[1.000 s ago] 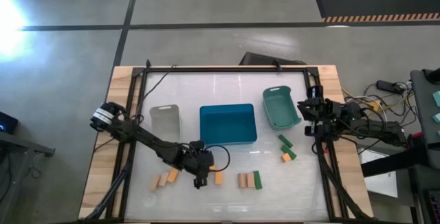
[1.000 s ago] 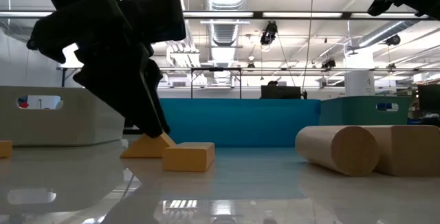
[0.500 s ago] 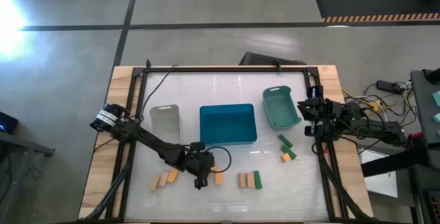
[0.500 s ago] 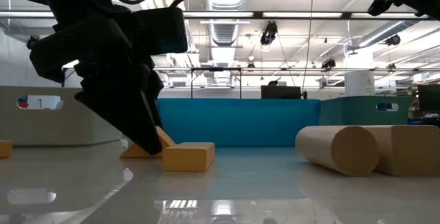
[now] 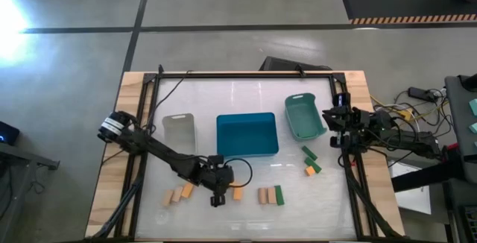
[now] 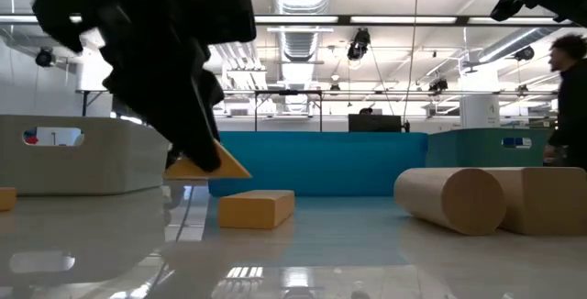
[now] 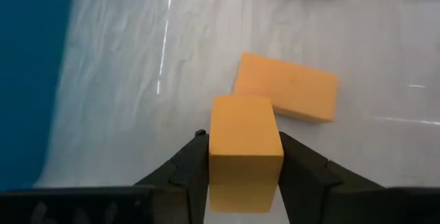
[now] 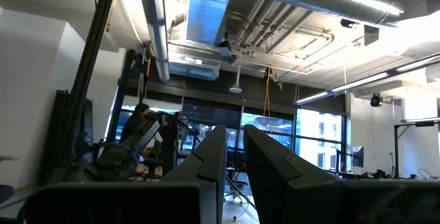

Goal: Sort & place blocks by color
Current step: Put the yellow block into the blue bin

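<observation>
The white bin (image 5: 179,132), blue bin (image 5: 247,134) and teal bin (image 5: 304,116) looked empty. The left gripper (image 7: 242,157) squeezed one orange block (image 7: 245,147) just above the table (image 5: 223,101). Other blocks (image 5: 177,193) waited. The right gripper (image 8: 234,148) stayed closed, empty.

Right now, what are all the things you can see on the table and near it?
bins: 3; white bin, blue bin, teal bin; in a row across the middle of the table.
orange blocks: 4; orange; front left, front middle, right side, and one held block lifted off the table.
tan blocks: 4; pale tan; two front left, two front middle.
green blocks: 3; dark green; one front middle, two on the right.
person: 1; dark clothes; in the room behind.
left gripper: shut on the held block, front middle.
right gripper: shut, empty, at the table's right edge.
</observation>
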Motion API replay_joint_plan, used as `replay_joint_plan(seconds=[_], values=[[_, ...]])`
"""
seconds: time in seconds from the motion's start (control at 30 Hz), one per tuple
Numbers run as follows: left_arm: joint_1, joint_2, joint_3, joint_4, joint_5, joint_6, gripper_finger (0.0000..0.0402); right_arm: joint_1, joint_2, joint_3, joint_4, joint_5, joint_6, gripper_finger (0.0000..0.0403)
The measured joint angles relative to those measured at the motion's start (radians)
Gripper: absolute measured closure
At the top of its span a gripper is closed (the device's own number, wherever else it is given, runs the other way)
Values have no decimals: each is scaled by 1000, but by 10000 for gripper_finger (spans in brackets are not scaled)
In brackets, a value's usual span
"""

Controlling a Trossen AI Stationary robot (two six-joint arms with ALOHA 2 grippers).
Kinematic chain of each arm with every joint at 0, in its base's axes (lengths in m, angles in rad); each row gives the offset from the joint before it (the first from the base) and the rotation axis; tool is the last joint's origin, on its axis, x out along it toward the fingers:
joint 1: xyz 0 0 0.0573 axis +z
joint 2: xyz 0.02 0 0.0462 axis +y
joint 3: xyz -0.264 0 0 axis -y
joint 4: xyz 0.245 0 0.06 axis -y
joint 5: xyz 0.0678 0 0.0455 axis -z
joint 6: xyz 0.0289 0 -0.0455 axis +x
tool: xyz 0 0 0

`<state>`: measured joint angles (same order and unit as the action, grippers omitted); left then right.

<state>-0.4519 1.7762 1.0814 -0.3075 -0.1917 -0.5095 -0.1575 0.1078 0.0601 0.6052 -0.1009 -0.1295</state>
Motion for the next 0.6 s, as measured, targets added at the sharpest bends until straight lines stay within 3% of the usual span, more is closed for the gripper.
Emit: replay_joint_plan(seconds=[0.6], values=[[56,-228,110,-188,3,29,283,0,-1,0,-1,52,-28,360]])
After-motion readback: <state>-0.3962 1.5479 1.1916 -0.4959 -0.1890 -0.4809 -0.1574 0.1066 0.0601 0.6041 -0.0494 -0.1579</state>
